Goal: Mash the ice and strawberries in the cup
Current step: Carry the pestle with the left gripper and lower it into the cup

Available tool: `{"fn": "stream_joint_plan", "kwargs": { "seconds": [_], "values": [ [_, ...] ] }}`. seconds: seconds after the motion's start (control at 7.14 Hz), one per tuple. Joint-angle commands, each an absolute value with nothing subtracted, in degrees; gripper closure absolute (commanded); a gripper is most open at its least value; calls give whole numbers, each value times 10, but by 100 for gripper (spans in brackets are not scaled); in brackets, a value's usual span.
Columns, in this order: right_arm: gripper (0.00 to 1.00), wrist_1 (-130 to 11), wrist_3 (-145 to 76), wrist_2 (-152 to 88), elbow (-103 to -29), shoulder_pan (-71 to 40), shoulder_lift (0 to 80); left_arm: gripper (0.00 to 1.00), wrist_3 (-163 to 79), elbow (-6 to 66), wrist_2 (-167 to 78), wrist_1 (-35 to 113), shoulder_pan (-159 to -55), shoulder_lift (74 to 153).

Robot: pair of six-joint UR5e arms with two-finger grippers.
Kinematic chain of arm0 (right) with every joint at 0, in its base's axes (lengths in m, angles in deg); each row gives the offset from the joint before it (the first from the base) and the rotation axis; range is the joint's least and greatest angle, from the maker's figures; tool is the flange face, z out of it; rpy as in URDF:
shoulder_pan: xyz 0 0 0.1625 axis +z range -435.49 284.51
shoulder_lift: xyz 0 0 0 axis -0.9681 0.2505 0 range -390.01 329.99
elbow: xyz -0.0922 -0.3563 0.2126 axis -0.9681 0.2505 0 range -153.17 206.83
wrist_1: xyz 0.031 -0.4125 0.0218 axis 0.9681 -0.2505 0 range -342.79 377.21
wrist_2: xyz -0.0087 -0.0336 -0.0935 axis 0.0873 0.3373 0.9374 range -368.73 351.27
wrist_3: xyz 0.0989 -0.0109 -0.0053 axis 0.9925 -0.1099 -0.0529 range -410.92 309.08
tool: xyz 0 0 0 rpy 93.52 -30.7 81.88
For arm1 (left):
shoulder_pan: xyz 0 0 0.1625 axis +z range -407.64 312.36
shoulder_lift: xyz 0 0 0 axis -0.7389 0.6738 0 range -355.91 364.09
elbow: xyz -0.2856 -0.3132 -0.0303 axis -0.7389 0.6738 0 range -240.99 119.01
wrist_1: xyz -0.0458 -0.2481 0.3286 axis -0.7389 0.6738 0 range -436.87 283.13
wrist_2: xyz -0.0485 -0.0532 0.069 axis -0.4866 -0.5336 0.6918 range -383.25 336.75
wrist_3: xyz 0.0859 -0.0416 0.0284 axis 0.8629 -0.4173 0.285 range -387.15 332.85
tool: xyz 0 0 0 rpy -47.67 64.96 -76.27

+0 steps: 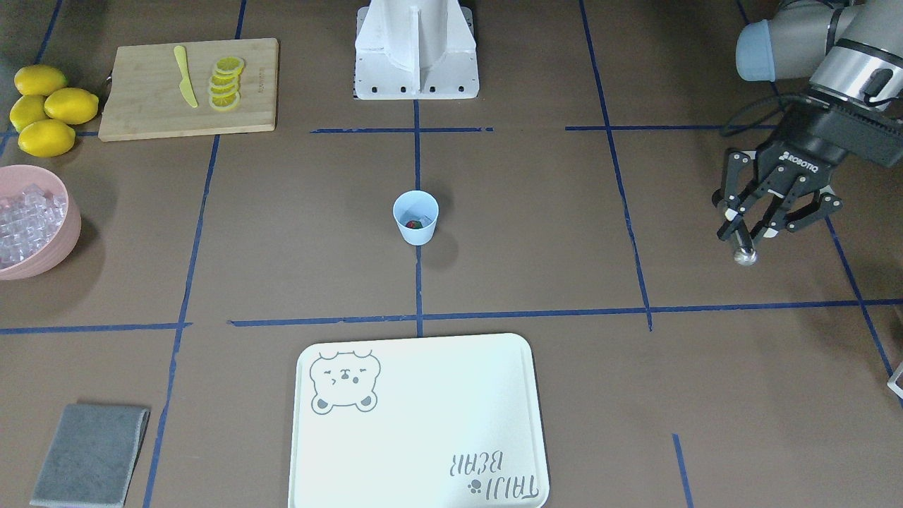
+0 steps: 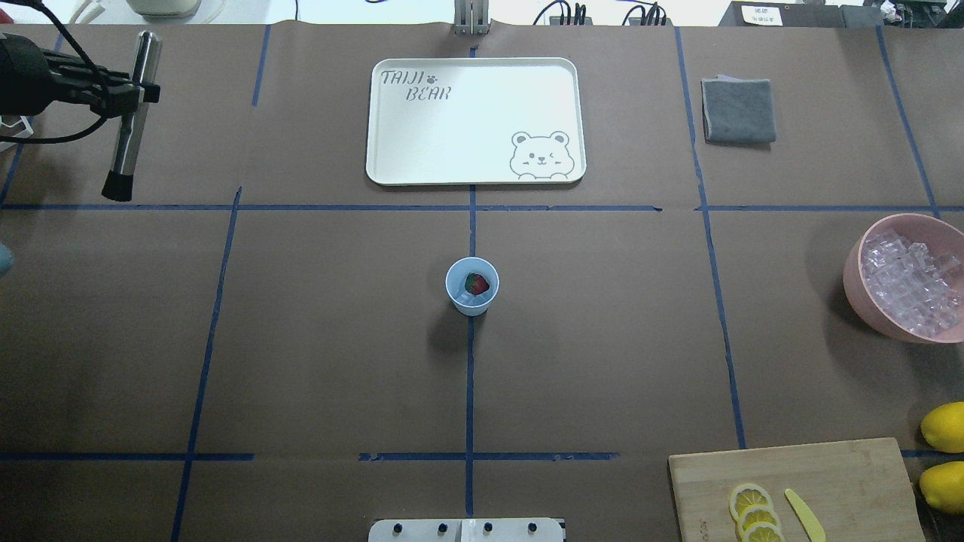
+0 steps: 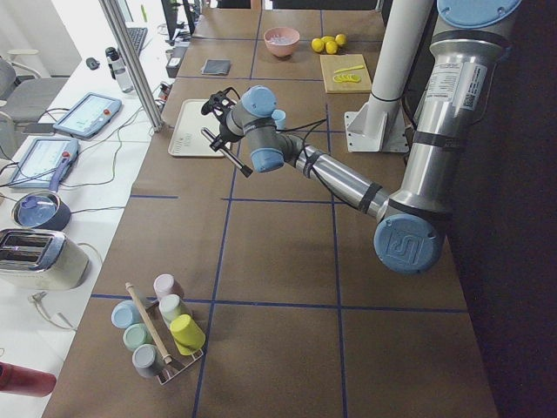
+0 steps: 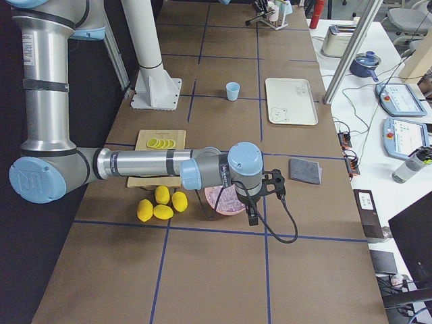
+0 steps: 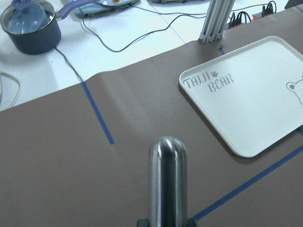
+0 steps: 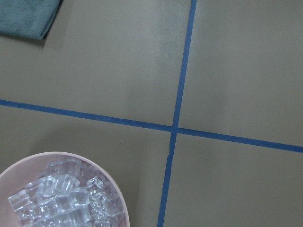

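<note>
Muddler [image 5: 168, 179] clamped in left gripper [image 1: 753, 220]: carry it to cup [image 2: 472, 284], well apart from hand, press plumb onto strawberry [image 2: 477, 284]; ice possibly beneath.

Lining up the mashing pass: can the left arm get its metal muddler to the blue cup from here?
Probably yes. The left gripper is shut on the muddler, nothing stands on the table between it and the cup, and the cup's mouth is open, the strawberry showing inside.

The brown table [image 2: 339, 339], gridded with blue tape [image 2: 469, 391], carries a pale blue cup [image 2: 454, 291] at its centre, a white tray [image 2: 422, 143], a grey cloth [image 2: 738, 111], a pink bowl [image 2: 855, 282], a wooden cutting board [image 2: 851, 482] and four lemons [image 1: 46, 109]
</note>
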State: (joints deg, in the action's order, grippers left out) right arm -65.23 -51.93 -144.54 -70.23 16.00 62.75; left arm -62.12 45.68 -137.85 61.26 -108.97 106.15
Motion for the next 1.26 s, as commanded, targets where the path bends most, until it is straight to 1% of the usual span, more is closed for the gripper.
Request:
{"fn": "stream_joint_plan", "kwargs": {
  "seconds": [0.0, 0.14, 0.28, 0.56, 0.7, 0.84, 0.98, 1.12],
  "values": [
    [0, -652, -519, -1446, -703, 160, 627, 100, -655, 468, -1314, 731, -1081, 1082],
    [0, -652, -519, -1447, -704, 160, 627, 100, -661, 476, -1287, 772, -1071, 1087],
    [0, -652, -519, -1447, -703, 160, 627, 100, -663, 470, -1242, 837, -1035, 1085],
    [0, -652, -519, -1447, -706, 160, 628, 100, -655, 467, -1093, 904, -912, 1087],
    [0, -652, -519, -1447, -707, 160, 628, 100, -636, 464, -1022, 928, -844, 1102],
    [0, -652, -518, -1447, -708, 160, 628, 100, -596, 459, -965, 935, -798, 1128],
    [0, -652, -518, -1449, -708, 160, 628, 100, -577, 433, -906, 968, -752, 1148],
    [0, -652, -519, -1449, -707, 160, 628, 100, -553, 372, -856, 1025, -723, 1177]
  ]
}}
